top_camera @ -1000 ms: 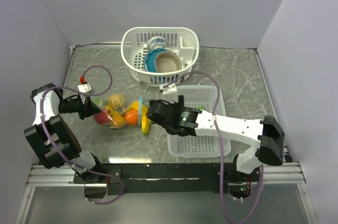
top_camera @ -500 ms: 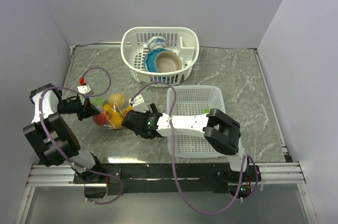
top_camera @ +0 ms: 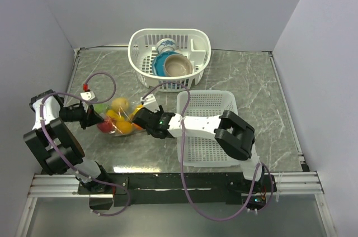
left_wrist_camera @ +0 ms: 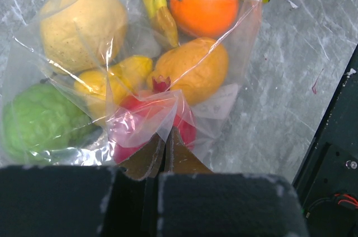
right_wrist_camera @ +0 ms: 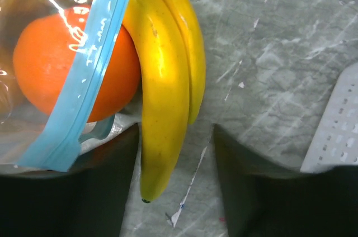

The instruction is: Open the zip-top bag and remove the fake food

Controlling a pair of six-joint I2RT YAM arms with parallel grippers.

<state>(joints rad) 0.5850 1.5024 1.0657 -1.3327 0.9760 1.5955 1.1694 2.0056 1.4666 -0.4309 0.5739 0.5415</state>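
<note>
Top view: zip-top bag (top_camera: 112,121) lies on table (top_camera: 251,80), stuffed w/ fake food (top_camera: 120,105); flat white basket (top_camera: 210,103) just R of bag; round white basket (top_camera: 136,44) w/ bowls (top_camera: 174,65) behind bag, well apart; L gripper (top_camera: 96,117) at bag's L end; R gripper (top_camera: 142,117) at bag's R end.

L wrist view: L gripper (left_wrist_camera: 165,150) clenched on a fold of bag plastic at bag's near edge; inside bag, red fruit (left_wrist_camera: 142,122) right behind the pinch; green fruit (left_wrist_camera: 39,122) at bag's L side; orange (left_wrist_camera: 204,5) at bag's far end.

R wrist view: blue zip strip (right_wrist_camera: 92,69) crosses bag over the orange; banana (right_wrist_camera: 168,80) pokes out of bag past the strip; R gripper (right_wrist_camera: 174,131) closing, jaws apart either side of banana's tip; gap shows betw. banana and R finger (right_wrist_camera: 251,186); flat basket's corner off to bag's R.
</note>
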